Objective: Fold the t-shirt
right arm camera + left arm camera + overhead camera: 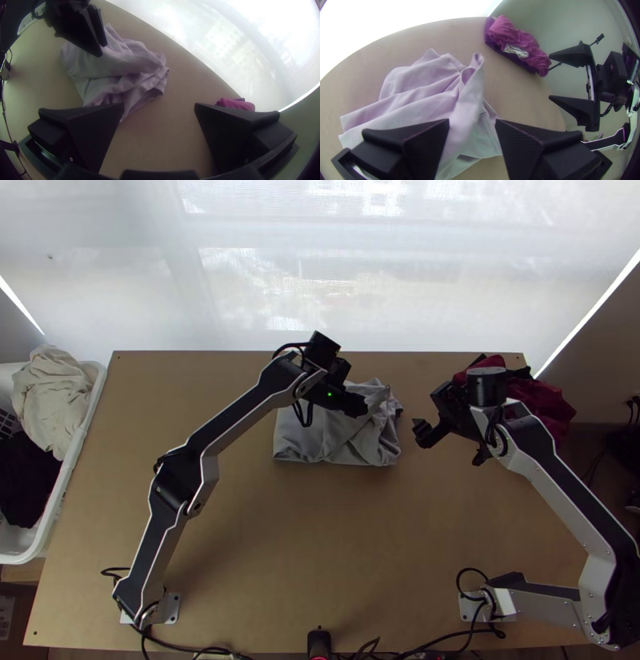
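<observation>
The light grey cloth t-shirt (310,438) lies on the light wooden table (272,540) directly under the left tool (358,407), near the table's far edge. It is gathered into a compact, roughly folded shape: on the side toward the arms' bases its edge runs nearly straight and flat, while the part beneath and just beyond the left tool is rumpled, with creases and a raised ridge of cloth. In the left wrist view, the two wide flat black fingers (430,146) of the left tool stand apart, and the raised ridge runs through the gap between them. Whether either one touches the cloth, I cannot tell.

The right tool (450,450) is to the right of the t-shirt, apart from it, and its fingers are spread wide with a gap between them. In the right wrist view, bare wood shows between those fingers.

Beyond the right tool, at the table's far right corner, a dark red cloth garment (541,399) lies bunched up. Well apart from the left tool, off the table's left side, is a white plastic basket (70,472) holding a crumpled cream cloth (52,398) and a dark cloth (28,478). A pale translucent screen (240,292) stands beyond both tools, past the table's far edge.
</observation>
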{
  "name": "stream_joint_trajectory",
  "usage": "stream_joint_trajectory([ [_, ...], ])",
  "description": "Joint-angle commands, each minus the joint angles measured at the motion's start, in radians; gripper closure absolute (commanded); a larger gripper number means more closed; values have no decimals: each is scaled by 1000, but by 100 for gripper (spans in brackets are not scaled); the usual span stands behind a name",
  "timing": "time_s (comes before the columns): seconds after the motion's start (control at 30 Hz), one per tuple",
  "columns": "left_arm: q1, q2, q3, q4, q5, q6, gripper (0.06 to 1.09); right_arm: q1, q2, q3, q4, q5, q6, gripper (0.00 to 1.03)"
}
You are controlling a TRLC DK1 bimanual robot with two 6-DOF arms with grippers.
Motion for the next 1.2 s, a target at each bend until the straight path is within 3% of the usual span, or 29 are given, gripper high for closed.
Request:
stream_joint_trajectory([
  [0.0, -13, 4, -2, 2, 2, 8, 11, -3, -16, -28, -1, -1, 1, 5],
  [0.17, 39, -91, -3, -36, 3, 5, 11, 14, -16, -48, 1, -1, -2, 5],
  [0.43, 212, -223, -104, -269, 11, 63, 11, 92, 127, 38, 93, -1, -30, 5],
  [0.9, 343, -269, -379, -228, 6, 121, 11, 364, 730, 709, 118, -1, -9, 5],
  [1.03, 366, -257, -393, -226, 5, 134, 11, 388, 825, 759, 107, -1, -7, 5],
  [1.17, 369, -243, -377, -225, 5, 141, 11, 368, 787, 663, 99, -1, -2, 5],
])
